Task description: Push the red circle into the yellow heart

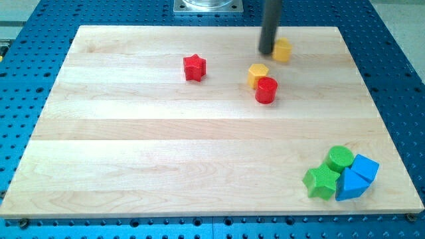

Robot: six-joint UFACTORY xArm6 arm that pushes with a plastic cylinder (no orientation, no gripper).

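Note:
The red circle (266, 90) stands at the view's upper right of the board, touching the lower right side of a yellow pentagon-like block (257, 74). A second yellow block (283, 50), which looks like the heart, lies further up, apart from the red circle. My tip (266, 52) rests on the board just left of this yellow block, touching or nearly touching it. The tip is above the yellow pentagon and the red circle, with a gap between.
A red star (194, 68) lies left of the yellow pentagon. At the view's bottom right corner a green circle (340, 157), a green star (321, 181), a blue cube (364, 167) and a blue triangle (348, 186) cluster together. The board's wooden edge (199, 216) runs along the bottom.

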